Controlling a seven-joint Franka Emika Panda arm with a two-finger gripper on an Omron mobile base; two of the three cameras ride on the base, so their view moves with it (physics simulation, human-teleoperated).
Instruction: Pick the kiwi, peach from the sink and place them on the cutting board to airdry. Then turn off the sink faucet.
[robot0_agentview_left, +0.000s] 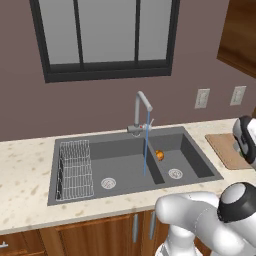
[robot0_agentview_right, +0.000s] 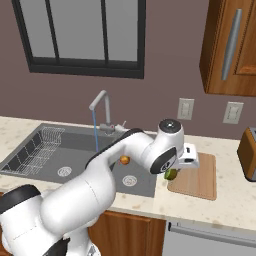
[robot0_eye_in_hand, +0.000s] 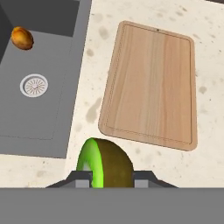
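kiwi (robot0_eye_in_hand: 104, 162) | clamped in gripper (robot0_eye_in_hand: 105, 180) (above counter) | beside cutting board (robot0_eye_in_hand: 151, 83)

A speckled cream counter (robot0_eye_in_hand: 144, 170) carries the cutting board (robot0_eye_in_hand: 153, 83) beside the sink (robot0_eye_in_hand: 39, 118).

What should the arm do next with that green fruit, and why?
Probably carry it a little farther over the cutting board and lower it: the gripper holds the kiwi above the counter just short of the board, which lies bare.
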